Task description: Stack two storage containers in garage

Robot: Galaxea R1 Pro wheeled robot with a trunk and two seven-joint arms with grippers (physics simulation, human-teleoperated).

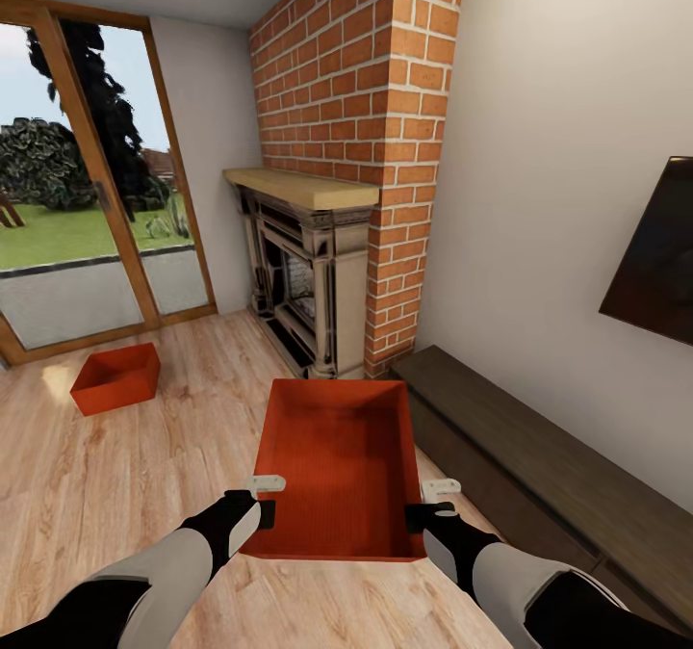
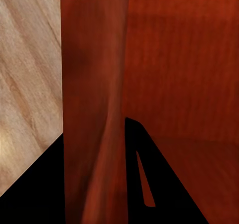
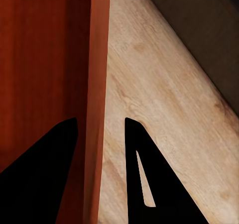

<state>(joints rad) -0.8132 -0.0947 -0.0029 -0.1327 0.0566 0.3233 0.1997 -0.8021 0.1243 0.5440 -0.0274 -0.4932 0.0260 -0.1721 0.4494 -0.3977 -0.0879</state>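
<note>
Storage containers sit empty in the living room: one on the wood floor by the glass door, one (image 1: pixel 335 466) held up between both grippers. Left wrist view: left gripper (image 2: pixel 94 184), jaws straddling its wall. Right wrist view: right gripper (image 3: pixel 99 179), likewise straddling, not clamped.

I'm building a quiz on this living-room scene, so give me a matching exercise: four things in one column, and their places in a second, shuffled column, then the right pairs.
Things:
1. near storage container
2. far storage container
3. fireplace
4. low dark bench

Places:
A. along the wall on the right
B. on the wood floor by the glass door
C. between the left gripper and right gripper
D. at the foot of the brick chimney

Pairs: 1-C, 2-B, 3-D, 4-A
</note>
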